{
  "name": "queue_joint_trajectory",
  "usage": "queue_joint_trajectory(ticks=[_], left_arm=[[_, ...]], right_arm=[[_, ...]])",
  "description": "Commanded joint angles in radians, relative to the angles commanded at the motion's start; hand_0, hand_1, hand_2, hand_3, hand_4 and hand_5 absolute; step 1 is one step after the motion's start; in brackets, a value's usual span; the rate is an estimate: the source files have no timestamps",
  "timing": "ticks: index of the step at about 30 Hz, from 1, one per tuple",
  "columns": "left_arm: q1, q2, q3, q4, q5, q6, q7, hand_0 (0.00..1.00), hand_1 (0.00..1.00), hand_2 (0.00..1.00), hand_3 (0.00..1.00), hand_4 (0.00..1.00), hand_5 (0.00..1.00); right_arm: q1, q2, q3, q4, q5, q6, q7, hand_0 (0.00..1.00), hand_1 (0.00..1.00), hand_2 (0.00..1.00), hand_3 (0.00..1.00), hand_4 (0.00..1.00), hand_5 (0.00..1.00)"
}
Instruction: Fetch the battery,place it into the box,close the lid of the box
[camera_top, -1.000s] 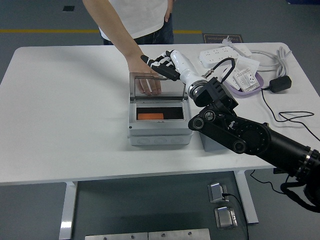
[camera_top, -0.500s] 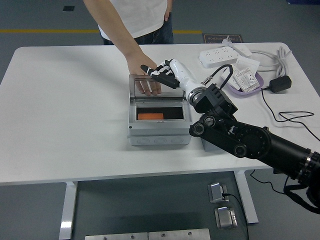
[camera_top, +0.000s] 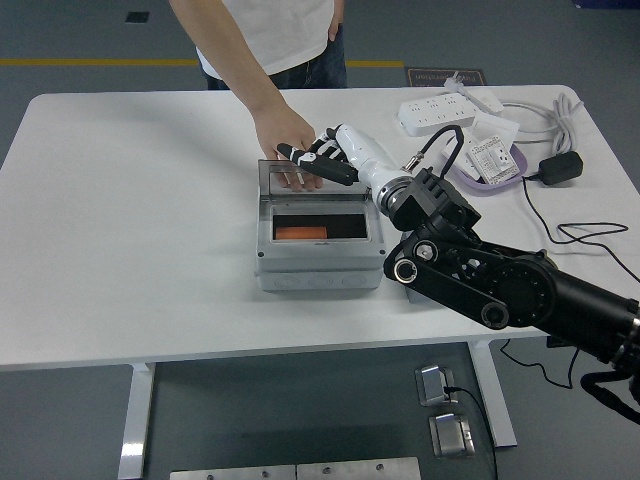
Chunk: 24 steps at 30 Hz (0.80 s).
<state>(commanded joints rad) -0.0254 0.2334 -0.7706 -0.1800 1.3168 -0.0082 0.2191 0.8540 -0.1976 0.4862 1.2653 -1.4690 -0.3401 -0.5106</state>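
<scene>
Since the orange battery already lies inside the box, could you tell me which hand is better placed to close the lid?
The right hand: it already reaches over the grey box's raised lid; no left arm is visible.

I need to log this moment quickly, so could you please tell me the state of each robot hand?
Left hand: not in view.
Right hand: open, fingers extended over the lid, holding nothing.
</scene>
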Motion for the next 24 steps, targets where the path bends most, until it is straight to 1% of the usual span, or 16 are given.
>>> queue_joint_trajectory(ticks=[5, 6, 9, 11, 12, 17, 18, 20, 23, 24], left_arm=[[0.001, 0.0, 0.007, 0.0, -0.008, 0.001, -0.001, 0.634, 0.707, 0.626, 0.6, 0.59, 0.454], [0.001, 0.0, 0.008, 0.0, -0.008, 0.001, -0.001, 0.634, 0.707, 0.626, 0.6, 0.591, 0.457], [0.001, -0.001, 0.007, 0.0, -0.007, 0.0, -0.001, 0.634, 0.707, 0.626, 0.6, 0.591, 0.457], [0.002, -0.001, 0.006, 0.0, -0.005, 0.0, 0.0, 0.634, 0.707, 0.626, 0.6, 0.591, 0.457], [0.003, -0.001, 0.006, 0.0, -0.005, 0.0, 0.0, 0.634, 0.707, 0.627, 0.6, 0.593, 0.457], [0.005, -0.002, 0.001, 0.0, 0.0, -0.001, 0.002, 0.634, 0.707, 0.627, 0.6, 0.593, 0.457], [0.005, -0.002, 0.0, 0.0, 0.001, -0.001, 0.002, 0.634, 0.707, 0.627, 0.6, 0.593, 0.459], [0.006, -0.003, -0.002, 0.0, 0.003, -0.001, 0.004, 0.634, 0.707, 0.627, 0.6, 0.593, 0.459], [0.007, -0.004, -0.005, 0.0, 0.007, -0.002, 0.005, 0.634, 0.707, 0.627, 0.6, 0.593, 0.459], [0.007, -0.004, -0.006, 0.0, 0.008, -0.002, 0.005, 0.633, 0.707, 0.627, 0.6, 0.594, 0.459]], right_arm=[[-0.002, -0.01, -0.005, 0.033, -0.012, 0.022, -0.025, 0.645, 0.544, 0.539, 0.564, 0.958, 0.984], [-0.003, -0.012, -0.005, 0.04, -0.016, 0.028, -0.031, 0.615, 0.519, 0.532, 0.542, 0.958, 0.993], [-0.004, -0.018, -0.004, 0.062, -0.024, 0.047, -0.048, 0.615, 0.519, 0.532, 0.542, 0.958, 0.993], [-0.006, -0.021, -0.003, 0.077, -0.029, 0.064, -0.063, 0.615, 0.519, 0.532, 0.542, 0.958, 0.993], [-0.007, -0.024, -0.003, 0.084, -0.032, 0.074, -0.072, 0.573, 0.504, 0.523, 0.538, 0.959, 0.997], [-0.015, -0.035, -0.005, 0.122, -0.042, 0.117, -0.111, 0.573, 0.504, 0.523, 0.538, 0.959, 0.997], [-0.016, -0.038, -0.005, 0.13, -0.044, 0.124, -0.118, 0.529, 0.492, 0.521, 0.518, 0.956, 0.994], [-0.017, -0.042, -0.003, 0.146, -0.043, 0.141, -0.133, 0.529, 0.492, 0.521, 0.518, 0.956, 0.994], [-0.018, -0.046, 0.009, 0.172, -0.048, 0.171, -0.135, 0.529, 0.492, 0.521, 0.518, 0.956, 0.994], [-0.018, -0.047, 0.013, 0.178, -0.048, 0.178, -0.135, 0.504, 0.465, 0.496, 0.493, 0.953, 0.998]])
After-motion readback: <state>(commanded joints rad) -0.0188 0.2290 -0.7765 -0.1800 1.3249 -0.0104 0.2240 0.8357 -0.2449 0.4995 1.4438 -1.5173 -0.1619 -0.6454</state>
